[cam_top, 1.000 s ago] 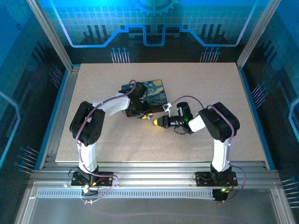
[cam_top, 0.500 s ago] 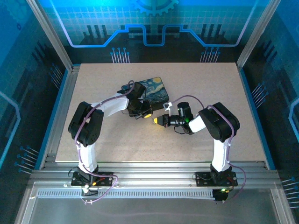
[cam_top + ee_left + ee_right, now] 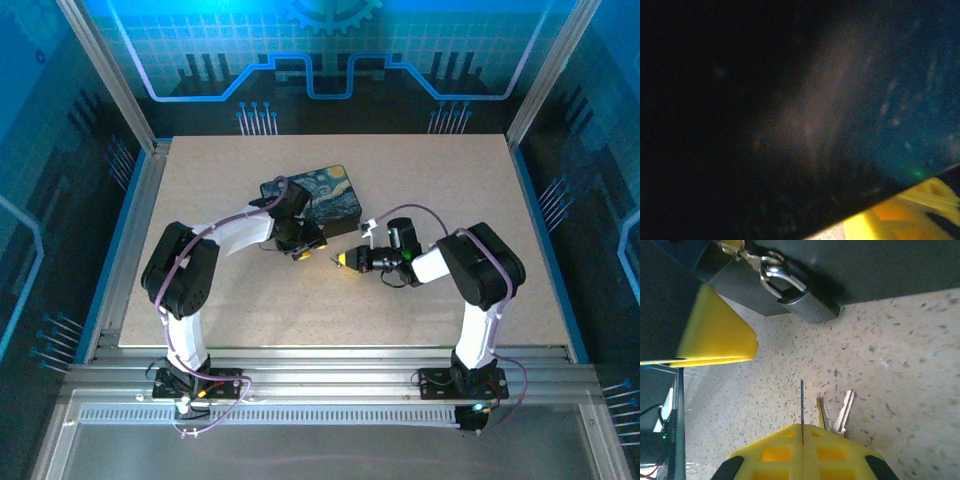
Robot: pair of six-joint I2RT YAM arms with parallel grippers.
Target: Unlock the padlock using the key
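the right gripper [image 3: 346, 262] has drawn back a little, jaws pinched closed on the key [image 3: 802, 401], which points at the padlock [image 3: 807, 307] on the box [image 3: 310, 198] without touching. for the left gripper [image 3: 303, 250] i cannot tell. the key must still go in.

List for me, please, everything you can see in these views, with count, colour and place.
padlock: one, dark grey body, silvery shackle, hooked to the box's side.
key: one, thin, dark, edge-on, pointing toward the padlock.
spare keys: seemingly two, silvery, beside the held key.
box: one, dark, blue-yellow painted lid, mid-table.
table: one, speckled beige.
left end effector: one, yellow fingers, at the box's near edge.
right end effector: one, yellow fingers, shut on the key.
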